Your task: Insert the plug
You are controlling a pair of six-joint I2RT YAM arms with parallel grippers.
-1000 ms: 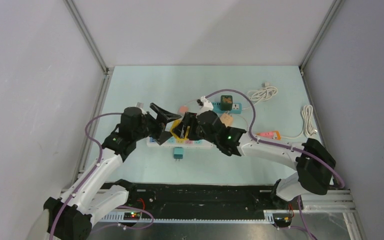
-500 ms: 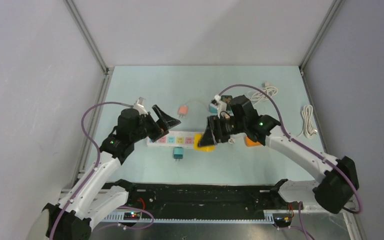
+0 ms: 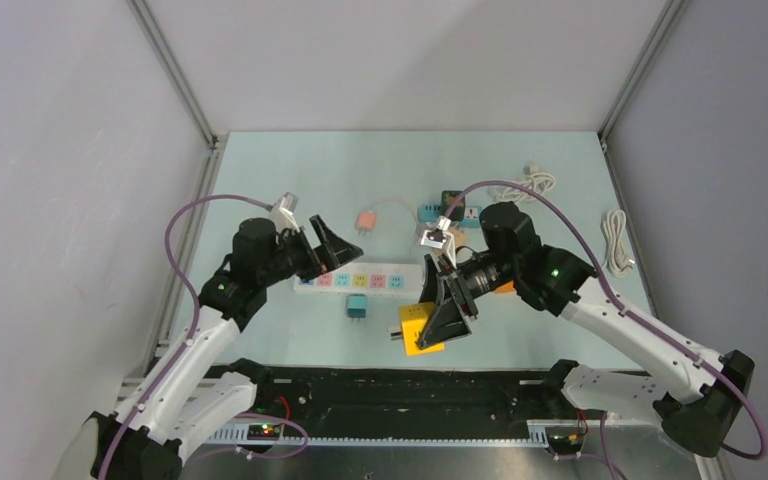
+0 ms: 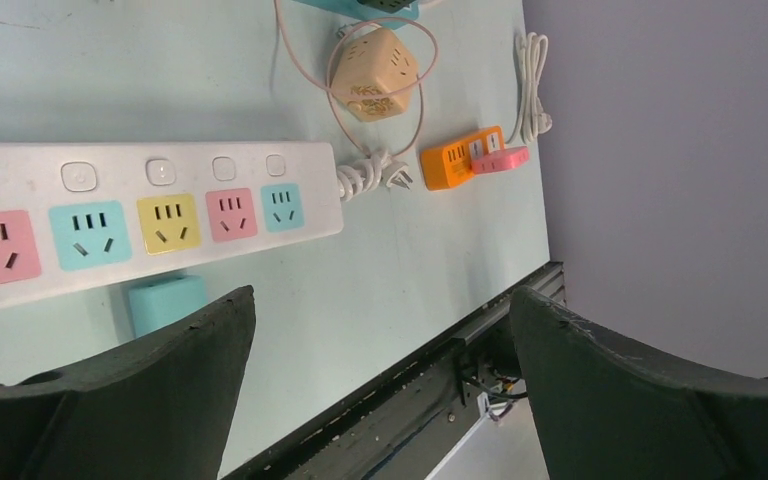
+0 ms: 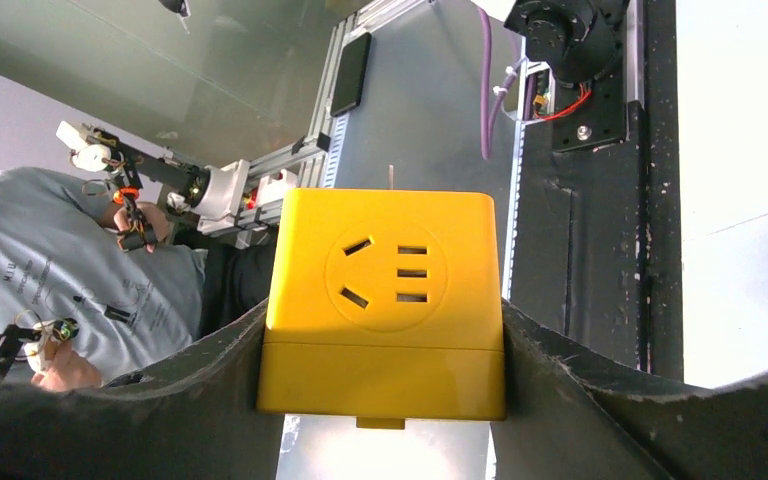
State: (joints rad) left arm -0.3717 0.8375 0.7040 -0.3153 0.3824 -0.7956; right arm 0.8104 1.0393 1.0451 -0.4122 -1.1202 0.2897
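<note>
My right gripper (image 3: 438,322) is shut on a yellow cube plug adapter (image 3: 418,327) and holds it in the air over the table's near edge, right of centre. In the right wrist view the yellow adapter (image 5: 385,300) sits squeezed between both fingers, its socket face toward the camera. The white power strip (image 3: 360,283) with coloured sockets lies flat mid-table; it also shows in the left wrist view (image 4: 150,215). My left gripper (image 3: 332,250) is open and empty, hovering high above the strip's left part.
A small teal adapter (image 3: 356,306) lies in front of the strip. A pink plug (image 3: 365,220), a teal strip with a dark plug (image 3: 452,210), an orange adapter (image 4: 455,163), a beige cube (image 4: 380,75) and white cables (image 3: 615,240) lie at the back and right.
My right gripper has carried the yellow adapter from over the strip back toward the near edge and turned it. My left gripper stayed open and shifted only slightly.
</note>
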